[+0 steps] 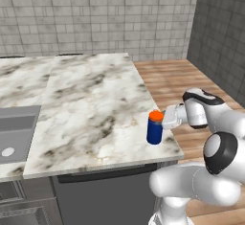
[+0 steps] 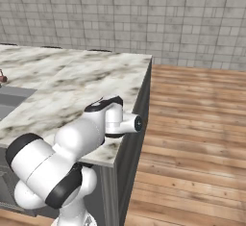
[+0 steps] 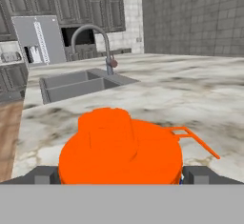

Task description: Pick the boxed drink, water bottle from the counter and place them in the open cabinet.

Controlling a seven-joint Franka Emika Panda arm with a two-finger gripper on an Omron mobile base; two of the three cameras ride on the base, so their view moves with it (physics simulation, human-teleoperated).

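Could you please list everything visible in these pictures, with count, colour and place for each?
water bottle: one, dark blue with orange-red cap, upright near the counter's right front corner.
counter: one, white marble with grey-brown veins, over dark grey base cabinets.
sink: one, grey, set into the counter at the left.
tap: one, grey, curved, behind the sink.
wall: grey tiles, behind the counter.
floor: brown wood planks, right of the counter.
arm: one, white with dark joints, at the counter's right end.
gripper: one, open, its tips on either side of the bottle's cap.
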